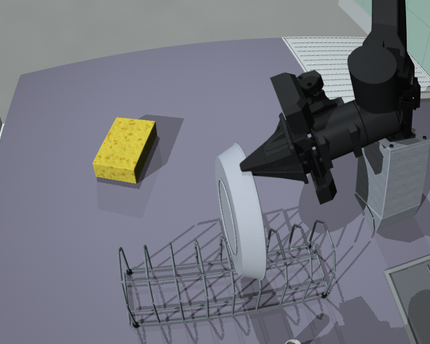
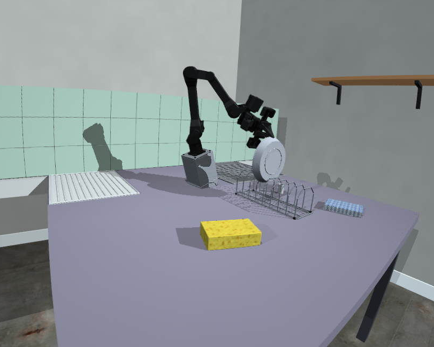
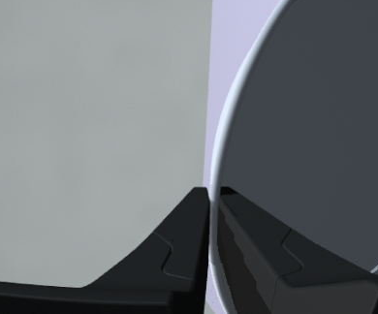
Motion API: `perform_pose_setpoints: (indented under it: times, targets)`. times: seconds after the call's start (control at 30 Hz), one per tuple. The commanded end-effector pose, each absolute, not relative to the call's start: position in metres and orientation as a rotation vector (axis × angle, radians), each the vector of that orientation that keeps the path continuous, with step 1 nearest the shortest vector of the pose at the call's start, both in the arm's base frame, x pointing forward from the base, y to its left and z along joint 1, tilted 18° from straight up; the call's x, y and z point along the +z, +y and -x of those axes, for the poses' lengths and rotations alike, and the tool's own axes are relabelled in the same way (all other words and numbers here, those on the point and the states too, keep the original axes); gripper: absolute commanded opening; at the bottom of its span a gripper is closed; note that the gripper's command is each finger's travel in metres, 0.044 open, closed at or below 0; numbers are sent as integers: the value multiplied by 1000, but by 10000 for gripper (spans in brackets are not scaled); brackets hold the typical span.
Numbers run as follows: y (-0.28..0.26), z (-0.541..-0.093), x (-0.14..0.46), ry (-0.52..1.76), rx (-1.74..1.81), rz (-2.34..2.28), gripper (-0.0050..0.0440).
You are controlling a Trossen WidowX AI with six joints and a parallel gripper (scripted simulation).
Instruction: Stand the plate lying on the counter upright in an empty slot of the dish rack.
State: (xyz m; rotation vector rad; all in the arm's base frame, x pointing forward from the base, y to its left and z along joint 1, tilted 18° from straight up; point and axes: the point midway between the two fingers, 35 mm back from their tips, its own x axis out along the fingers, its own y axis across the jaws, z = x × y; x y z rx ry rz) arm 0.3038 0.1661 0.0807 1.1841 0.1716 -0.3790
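Note:
The white plate (image 1: 239, 213) stands on edge, slightly tilted, over the wire dish rack (image 1: 226, 279). My gripper (image 1: 243, 166) is shut on the plate's top rim. In the wrist view the two fingertips pinch the thin rim of the plate (image 3: 319, 137). In the exterior view the plate (image 2: 269, 159) hangs with its lower edge about level with the tops of the rack's (image 2: 279, 196) wires, near the end closest to the arm's base. I cannot tell whether it touches the rack. The rack's slots look empty and it sits flat on the counter.
A yellow sponge (image 1: 124, 149) lies left of the rack. A blue checked cloth (image 2: 343, 207) lies beyond the rack's far end. The arm's grey base (image 1: 393, 179) stands right of the rack, with a ribbed drainboard (image 1: 330, 64) behind it and the corner of a flat framed grid at the lower right.

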Motion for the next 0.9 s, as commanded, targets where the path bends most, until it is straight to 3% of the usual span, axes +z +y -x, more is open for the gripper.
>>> perform_pose_setpoints:
  times: [0.0, 0.87]
  targets:
    - [165, -304, 80, 168, -379, -1182, 0]
    - [161, -304, 69, 167, -379, -1182, 0]
